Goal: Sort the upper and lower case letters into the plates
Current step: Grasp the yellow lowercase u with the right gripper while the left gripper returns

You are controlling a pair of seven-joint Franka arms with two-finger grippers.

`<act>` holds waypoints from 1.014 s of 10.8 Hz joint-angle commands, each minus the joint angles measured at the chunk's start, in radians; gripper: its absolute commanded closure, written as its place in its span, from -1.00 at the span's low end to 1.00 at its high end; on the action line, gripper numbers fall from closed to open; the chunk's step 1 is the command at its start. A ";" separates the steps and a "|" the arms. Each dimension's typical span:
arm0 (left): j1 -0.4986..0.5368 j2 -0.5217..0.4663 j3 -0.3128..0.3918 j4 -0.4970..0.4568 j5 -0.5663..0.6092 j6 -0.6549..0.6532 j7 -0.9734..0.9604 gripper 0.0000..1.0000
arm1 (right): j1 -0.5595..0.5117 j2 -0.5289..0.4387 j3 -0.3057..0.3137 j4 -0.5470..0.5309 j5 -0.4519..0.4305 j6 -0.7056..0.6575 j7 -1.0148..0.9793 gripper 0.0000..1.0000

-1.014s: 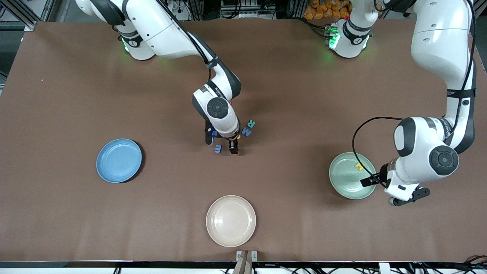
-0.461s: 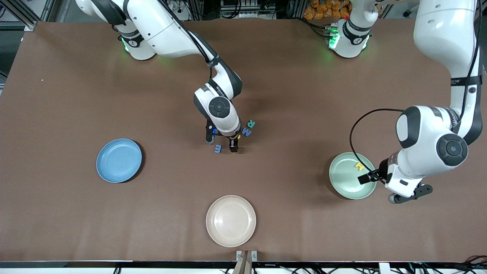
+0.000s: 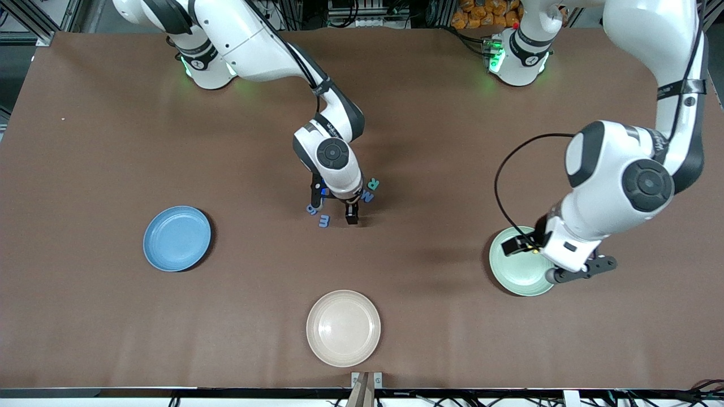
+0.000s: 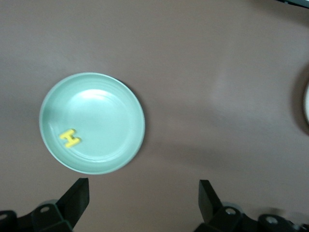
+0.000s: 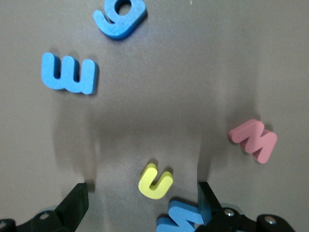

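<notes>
A cluster of letters [image 3: 339,206] lies at the middle of the table [image 3: 113,141], under the right gripper [image 3: 332,212]. One plate [image 3: 176,238] sits toward the right arm's end, and another [image 3: 517,271] toward the left arm's end holds a single letter [image 4: 70,138], under the left gripper [image 3: 534,260]. A third plate [image 3: 343,327] rests by the table edge nearest the front camera.
</notes>
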 commanded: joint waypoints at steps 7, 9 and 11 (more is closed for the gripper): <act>0.010 -0.036 -0.024 -0.022 -0.022 -0.012 -0.036 -1.00 | 0.037 0.004 -0.032 0.003 -0.085 -0.005 0.033 0.11; 0.011 -0.034 -0.024 -0.020 -0.022 -0.011 -0.036 -1.00 | 0.046 0.004 -0.032 -0.003 -0.119 -0.005 0.031 1.00; 0.010 -0.034 -0.024 -0.017 -0.023 -0.011 -0.038 -1.00 | 0.046 0.004 -0.032 -0.003 -0.148 -0.005 0.030 1.00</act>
